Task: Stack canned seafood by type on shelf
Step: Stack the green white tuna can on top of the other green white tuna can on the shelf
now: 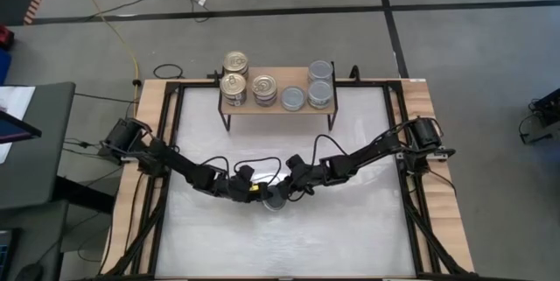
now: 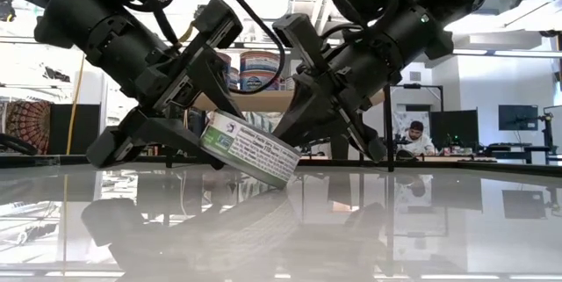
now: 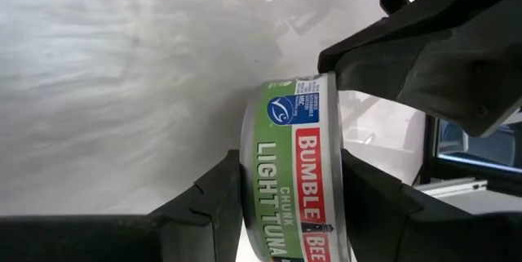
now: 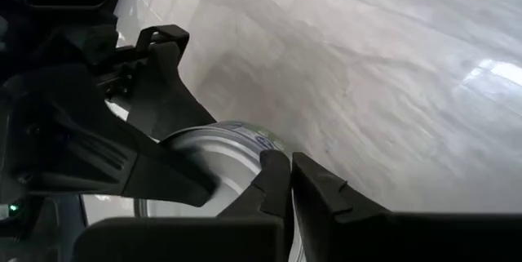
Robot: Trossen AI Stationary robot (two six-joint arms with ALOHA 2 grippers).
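A tuna can (image 2: 250, 146) with a green and red label sits tilted between both grippers at mid-table (image 1: 276, 199). My left gripper (image 3: 294, 205) is shut on it. My right gripper (image 4: 291, 184) is shut, its tips at the can's silver face (image 4: 208, 164). The light-wood shelf (image 1: 278, 106) stands at the far edge on black legs. Gold-lid cans (image 1: 234, 84) stand on its left part and silver-lid cans (image 1: 320, 94) on its right part. My left gripper pinches the can by its two flat ends, one finger (image 3: 212, 201) on each, with the labelled wall (image 3: 285, 156) showing between them. It slants down from the table's left. The can is tilted; whether its low edge (image 2: 283, 179) rests on the table I cannot tell. My right gripper has its shut fingertips (image 3: 342, 62) against the can's upper rim (image 3: 320, 81), slanting down from the table's right. It grips nothing.
The white tabletop (image 1: 350, 228) is ringed by a black frame and wood border. The shelf's back row has a gap between the gold and silver cans. Cables trail behind both arms. Beyond the table's far edge a person (image 2: 414, 137) sits at a desk.
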